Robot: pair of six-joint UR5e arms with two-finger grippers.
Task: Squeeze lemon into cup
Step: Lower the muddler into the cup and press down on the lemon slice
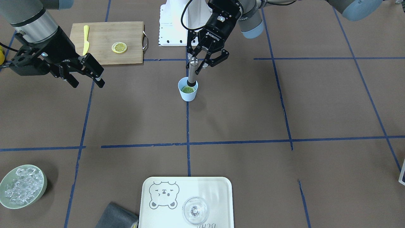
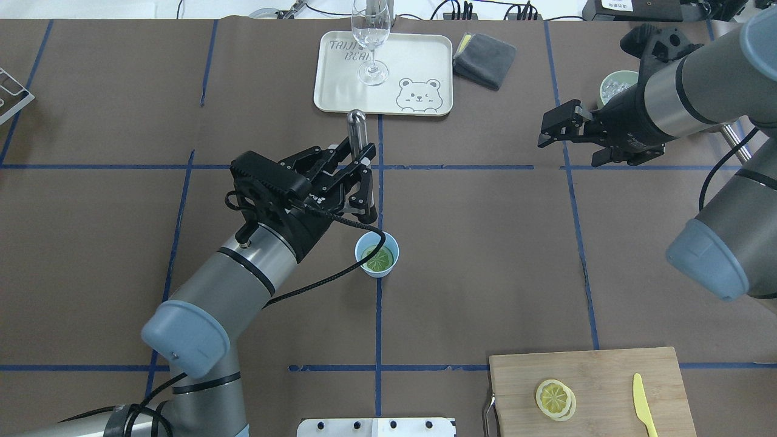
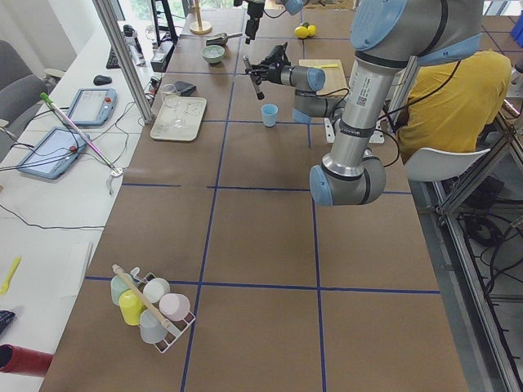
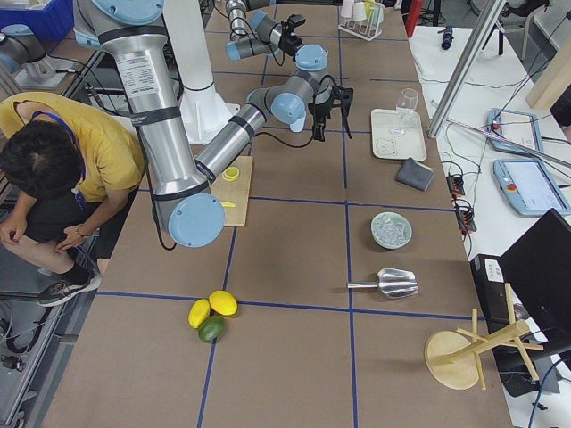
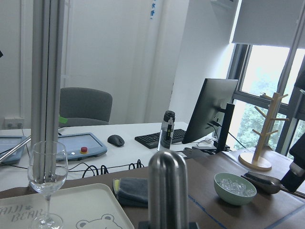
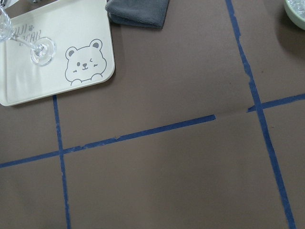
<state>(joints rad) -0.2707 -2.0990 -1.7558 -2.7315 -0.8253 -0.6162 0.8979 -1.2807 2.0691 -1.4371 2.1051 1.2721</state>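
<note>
The lemon (image 2: 377,259) is a thin slice lying flat and face up at the bottom of the cup (image 2: 377,273), which stands upright near the middle of the worktop (image 2: 485,255). The slice looks light, thin and probably slick. Fingers have little to grip down there, so it is better pressed square on the middle of its face than picked up. The cup is small, has no handle and is likely light. An off-centre push could skid or tip it, so the force should run straight down its axis.

In the overhead view the left hand (image 2: 364,188) sits at 11 o'clock from the cup. It is clamped on the shaft of a steel muddler (image 2: 356,127), below its rounded top. The muddler's dark foot hangs above the cup, outside its mouth, so it does not bear on the slice. The polished shaft may slide in the grip under load.

The right hand (image 2: 564,130) is well apart at 2 o'clock, spread wide and empty. It could steady the cup. At 4 o'clock a cutting board (image 2: 607,370) carries a spare slice (image 2: 553,397) and a yellow knife (image 2: 642,403). At 12 o'clock a tray (image 2: 425,54) holds a glass (image 2: 371,36).
</note>
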